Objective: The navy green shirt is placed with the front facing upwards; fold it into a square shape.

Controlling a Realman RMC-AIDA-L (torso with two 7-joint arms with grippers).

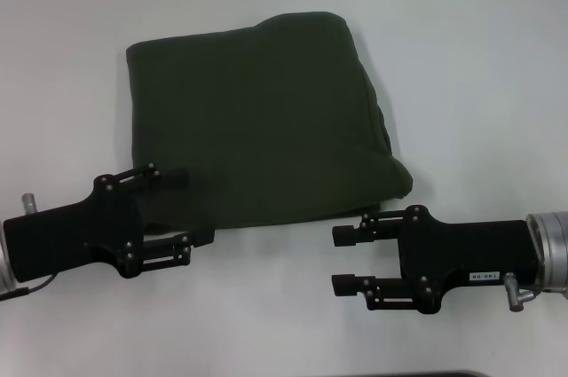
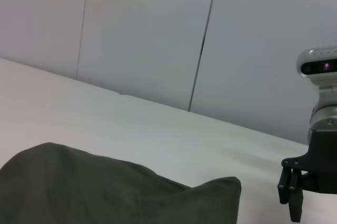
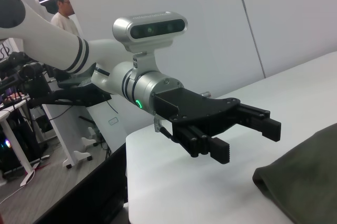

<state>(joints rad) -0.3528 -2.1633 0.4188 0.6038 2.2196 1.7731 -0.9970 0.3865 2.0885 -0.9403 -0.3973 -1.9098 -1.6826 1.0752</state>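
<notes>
The left tool was at the near left corner of the navy green shirt, with its two fingers wide apart and nothing held. One finger was over the cloth and the other was over the white table. The right tool was just off the shirt's near right edge, over the table, and its fingers were apart and empty too. The shirt lay folded in a rough square in the middle of the table.
</notes>
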